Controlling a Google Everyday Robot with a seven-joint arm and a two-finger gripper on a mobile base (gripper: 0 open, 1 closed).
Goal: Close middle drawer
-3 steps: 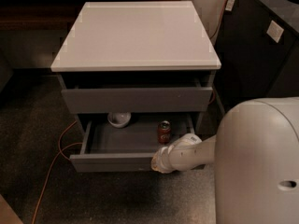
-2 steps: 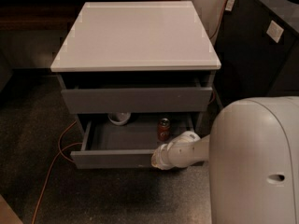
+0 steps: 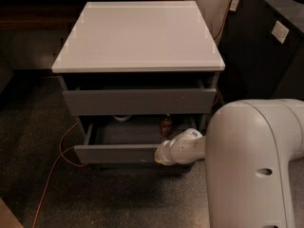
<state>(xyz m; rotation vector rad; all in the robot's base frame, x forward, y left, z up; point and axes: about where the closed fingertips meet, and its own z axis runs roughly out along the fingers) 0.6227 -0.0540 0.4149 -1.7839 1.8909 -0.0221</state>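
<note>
1. Over the last second the drawer (image 3: 118, 154) front had slid up the frame toward the cabinet (image 3: 137, 37), and the arm (image 3: 251, 160) had followed it in. The bowl (image 3: 122, 118) inside had slipped mostly under the top drawer (image 3: 137, 101).
2. I judged the push to be working. Closing was under way, but a band of open interior still showed, so more travel was needed.
3. The gripper (image 3: 163, 155) sat at lower centre of the frame, seemingly pressed against the right part of the drawer front. Whether it was open or closed, or held anything, could not be told.
4. The drawer lay at lower centre-left, just beneath the top drawer. It was wide, shallow and dark grey, with a flat front and no handle. It stood partway out, with a small can (image 3: 166, 125) standing near its back right.
</note>
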